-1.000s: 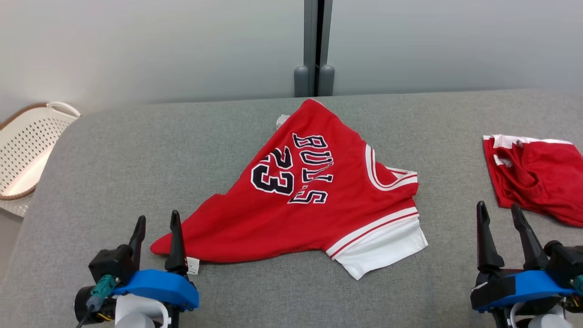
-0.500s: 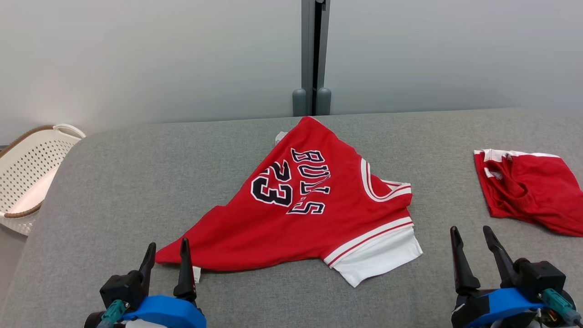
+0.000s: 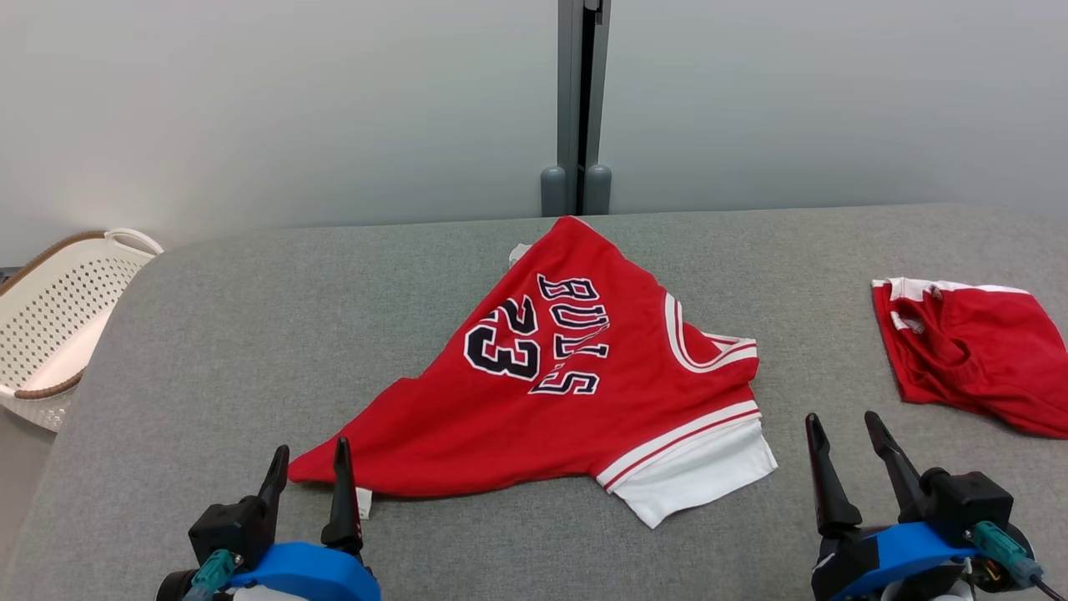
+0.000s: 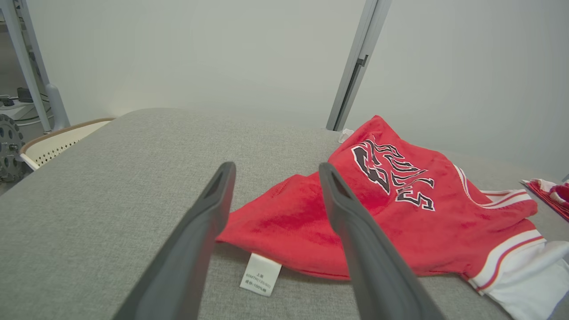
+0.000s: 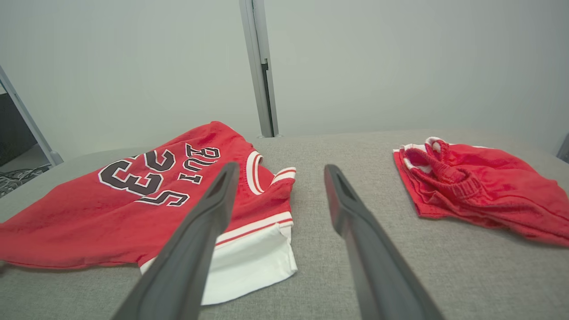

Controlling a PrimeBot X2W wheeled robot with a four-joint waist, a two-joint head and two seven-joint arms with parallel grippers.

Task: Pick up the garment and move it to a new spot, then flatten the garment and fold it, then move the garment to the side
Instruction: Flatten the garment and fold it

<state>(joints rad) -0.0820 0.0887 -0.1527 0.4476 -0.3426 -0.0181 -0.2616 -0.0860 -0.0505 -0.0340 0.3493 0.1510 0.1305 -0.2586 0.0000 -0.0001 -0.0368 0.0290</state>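
A red jersey (image 3: 551,392) with black "BULLS 23" lettering and a white sleeve lies crumpled in a rough triangle in the middle of the grey padded table (image 3: 250,334). It also appears in the left wrist view (image 4: 400,213) and the right wrist view (image 5: 133,200). My left gripper (image 3: 310,455) stands open at the lower left, its fingers just short of the jersey's near left corner, beside a white care label (image 4: 261,274). Open too, my right gripper (image 3: 838,421) is at the lower right, apart from the white sleeve (image 3: 701,476). Neither holds anything.
A second red garment (image 3: 968,351) with white trim lies bunched at the table's right side, also in the right wrist view (image 5: 480,186). A white perforated basket (image 3: 58,317) stands off the table's left edge. A grey wall with a vertical post (image 3: 580,100) runs behind.
The head camera has tilted, shifting the whole picture down. Both grippers sit lower in the view, and the right one has moved leftward, closer to the jersey's sleeve. The jersey lies unchanged.
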